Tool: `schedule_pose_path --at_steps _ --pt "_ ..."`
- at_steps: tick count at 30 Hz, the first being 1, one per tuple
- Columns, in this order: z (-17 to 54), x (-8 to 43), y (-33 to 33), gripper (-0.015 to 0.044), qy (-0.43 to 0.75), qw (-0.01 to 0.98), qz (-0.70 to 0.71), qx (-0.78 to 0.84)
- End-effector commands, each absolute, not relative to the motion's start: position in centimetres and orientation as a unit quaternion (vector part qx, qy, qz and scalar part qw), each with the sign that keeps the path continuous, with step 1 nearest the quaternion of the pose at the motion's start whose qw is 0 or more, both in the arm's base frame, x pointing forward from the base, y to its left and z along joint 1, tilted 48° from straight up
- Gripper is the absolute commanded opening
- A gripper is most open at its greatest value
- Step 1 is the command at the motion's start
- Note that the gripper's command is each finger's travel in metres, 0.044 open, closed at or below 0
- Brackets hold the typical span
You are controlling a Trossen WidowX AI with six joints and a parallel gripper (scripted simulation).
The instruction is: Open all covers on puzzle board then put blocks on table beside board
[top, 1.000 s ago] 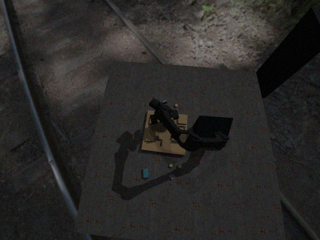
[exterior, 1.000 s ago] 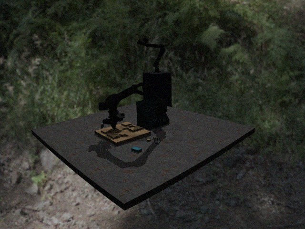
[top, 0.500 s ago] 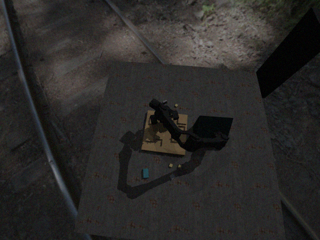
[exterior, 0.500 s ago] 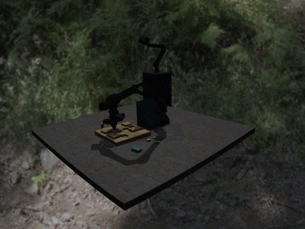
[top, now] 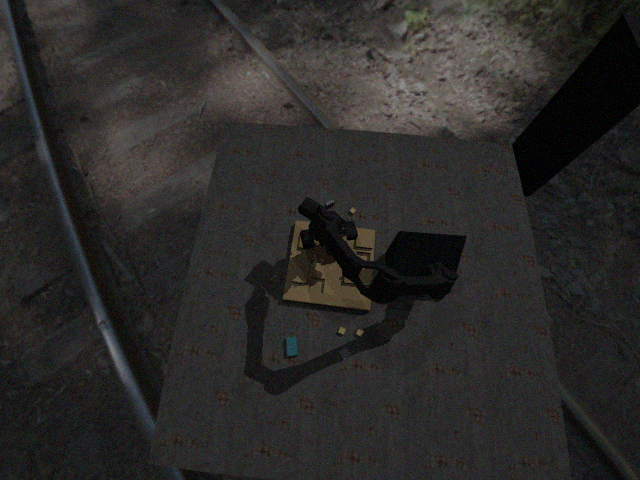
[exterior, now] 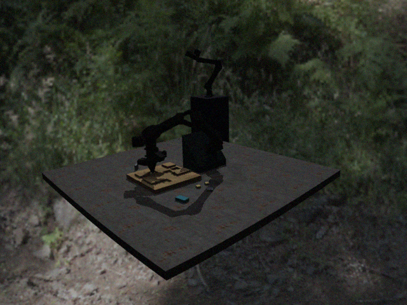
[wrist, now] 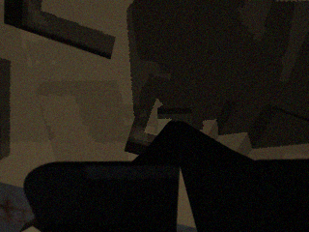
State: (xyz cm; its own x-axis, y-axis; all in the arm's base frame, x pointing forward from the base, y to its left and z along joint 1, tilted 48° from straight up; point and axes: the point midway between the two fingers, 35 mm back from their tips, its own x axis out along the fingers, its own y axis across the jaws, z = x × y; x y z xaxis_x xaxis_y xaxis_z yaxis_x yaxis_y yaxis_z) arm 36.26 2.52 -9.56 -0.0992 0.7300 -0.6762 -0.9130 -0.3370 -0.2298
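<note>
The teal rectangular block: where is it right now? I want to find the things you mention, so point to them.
In the top view, the teal rectangular block (top: 291,347) (exterior: 181,199) rests on the table below the wooden puzzle board (top: 330,300) (exterior: 184,181), left of two small tan blocks.

The puzzle board (top: 330,298) (exterior: 177,182) looks like smooth, matt wood — pale and plain. The tabletop (top: 413,372) (exterior: 246,183) has a matt, cloth-like weave; the arm (top: 338,248) (exterior: 167,126) looks dark and matt — its material unclear.
</note>
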Motion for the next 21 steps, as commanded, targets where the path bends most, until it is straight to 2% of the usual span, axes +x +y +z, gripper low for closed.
schedule_pose_path --at_steps 1,20,21 --pt "-9.5 36.3 2.8 0.0000 0.123 0.562 0.732 -0.366" --pt "-8.8 36.4 1.6 0.0000 0.124 0.562 0.731 -0.366" --pt "-9.1 36.3 2.0 0.0026 0.125 0.564 0.731 -0.363"
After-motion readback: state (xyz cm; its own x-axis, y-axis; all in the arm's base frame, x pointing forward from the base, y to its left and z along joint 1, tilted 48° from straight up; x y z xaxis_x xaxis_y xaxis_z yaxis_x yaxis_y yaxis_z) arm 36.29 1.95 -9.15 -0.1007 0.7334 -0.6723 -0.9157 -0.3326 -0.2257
